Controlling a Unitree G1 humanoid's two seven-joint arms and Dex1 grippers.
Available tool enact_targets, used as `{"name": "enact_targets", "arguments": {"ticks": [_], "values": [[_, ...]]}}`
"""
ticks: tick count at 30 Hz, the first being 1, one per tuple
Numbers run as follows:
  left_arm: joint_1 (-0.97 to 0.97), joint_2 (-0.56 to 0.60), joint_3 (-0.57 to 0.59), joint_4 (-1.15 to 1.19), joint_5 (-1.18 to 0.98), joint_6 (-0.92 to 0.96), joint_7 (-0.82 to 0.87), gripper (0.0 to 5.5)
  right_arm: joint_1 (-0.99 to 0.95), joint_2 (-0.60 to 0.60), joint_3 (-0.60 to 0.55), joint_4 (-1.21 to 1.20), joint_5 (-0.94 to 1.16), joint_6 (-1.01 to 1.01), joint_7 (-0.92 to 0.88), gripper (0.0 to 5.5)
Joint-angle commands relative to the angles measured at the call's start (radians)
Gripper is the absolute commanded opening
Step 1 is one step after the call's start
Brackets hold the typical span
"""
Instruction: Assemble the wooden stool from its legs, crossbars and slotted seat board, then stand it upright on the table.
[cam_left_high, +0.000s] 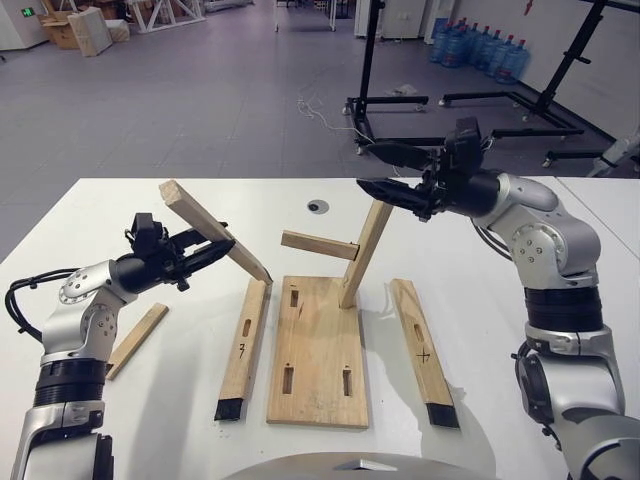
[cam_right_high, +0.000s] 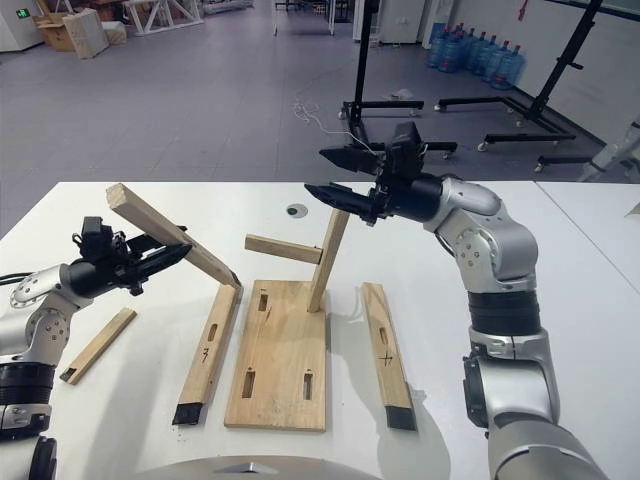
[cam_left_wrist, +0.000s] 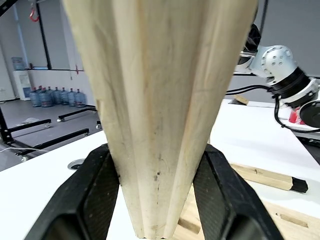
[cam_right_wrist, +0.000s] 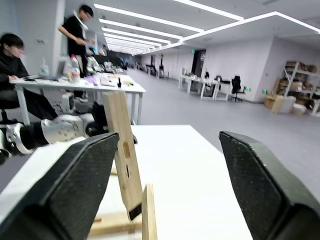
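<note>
The seat board (cam_left_high: 318, 350) lies flat at the centre of the white tabletop (cam_left_high: 520, 300), and three open slots show in its face. One leg (cam_left_high: 365, 255) stands in the fourth slot at the far right corner, tilted to the right, and a crossbar (cam_left_high: 318, 245) projects from its side toward my left. My right fingers (cam_left_high: 390, 191) are spread wide and grasp nothing. They sit just above the top end of this leg, and I cannot tell whether the lower one touches it. My left fingers (cam_left_wrist: 85, 200) are clenched on a second leg (cam_left_high: 213, 230), held slanted above the tabletop with its low end at the far end of the left lying leg (cam_left_high: 243, 345). That part rests just left of the board and carries a handwritten mark resembling a 7 and a dark near tip. The right lying leg (cam_left_high: 424, 350), just right of the board, carries a pen-drawn cross and a similar dark tip. A loose crossbar (cam_left_high: 137, 340) lies beside my left arm. A round cable port (cam_left_high: 317, 207) sits in the far tabletop. Black wheeled stands (cam_left_high: 450, 100) and blue water bottles (cam_left_high: 480, 45) occupy the floor behind.
</note>
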Motion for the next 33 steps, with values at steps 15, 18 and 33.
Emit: {"name": "enact_targets", "arguments": {"ticks": [15, 18, 33], "values": [[-0.035, -0.094, -0.103, 0.016, 0.055, -0.037, -0.071, 2.01, -0.082, -0.006, 0.022, 0.135, -0.096, -0.072, 0.053, 3.7], [-0.03, -0.086, -0.123, 0.005, 0.069, -0.029, -0.089, 2.01, -0.085, -0.003, 0.022, 0.129, -0.091, -0.059, 0.055, 3.7], [-0.04, -0.033, -0.135, -0.013, 0.12, -0.056, -0.097, 2.01, -0.052, 0.017, 0.034, 0.073, -0.066, -0.002, 0.044, 3.7]]}}
